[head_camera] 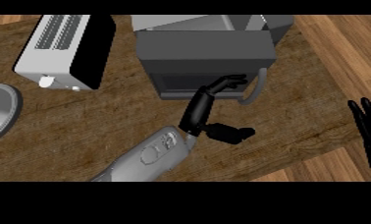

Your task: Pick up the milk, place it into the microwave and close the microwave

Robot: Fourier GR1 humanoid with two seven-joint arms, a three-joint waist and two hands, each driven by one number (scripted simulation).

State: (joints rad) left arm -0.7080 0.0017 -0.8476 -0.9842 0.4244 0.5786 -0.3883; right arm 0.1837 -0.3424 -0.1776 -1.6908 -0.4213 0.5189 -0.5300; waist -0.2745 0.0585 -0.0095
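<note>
With fingers (pixel 230 80) stretched straight onto the microwave (pixel 206 56) door, the left hand (pixel 199 110) should push squarely until it latches (right hand (pixel 360 120) rests open at the desk (pixel 87 120) edge).

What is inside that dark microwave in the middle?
That cannot be fully seen. The microwave shows its dark door, which stands partly open, covering all but part of the light inside. The left hand reaches to the door by the handle. No milk shows anywhere.

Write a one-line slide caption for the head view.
Left hand reaches straight-fingered to the dark grey microwave's door on the wooden counter; right hand rests at the right edge; white toaster stands left.
</note>
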